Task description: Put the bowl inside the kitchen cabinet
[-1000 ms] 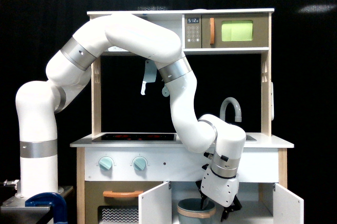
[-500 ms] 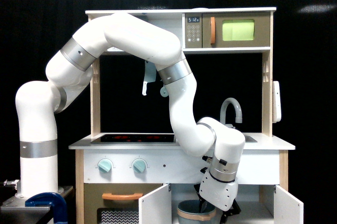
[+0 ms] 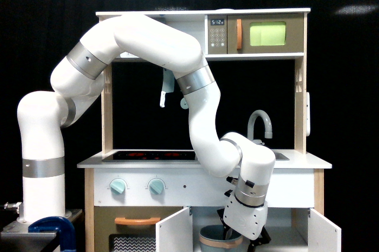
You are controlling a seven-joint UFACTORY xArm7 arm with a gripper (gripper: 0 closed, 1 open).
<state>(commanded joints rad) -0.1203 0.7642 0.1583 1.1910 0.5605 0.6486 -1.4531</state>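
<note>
While both cabinet (image 3: 284, 219) doors hang open, your gripper (image 3: 240, 239) reaches the bowl (image 3: 214, 237) inside; grip unclear.

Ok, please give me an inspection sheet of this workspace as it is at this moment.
Surface: white counter with hob and tap.
Job's things: bowl sits in the cabinet; both doors open.
Clutter: two utensils hang under the shelf.
Grippers: gripper low at the bowl's rim; jaws largely hidden, state unclear.
Cables: nothing seen.
Surroundings: microwave above, oven at lower left, blue clamp, black backdrop.
</note>
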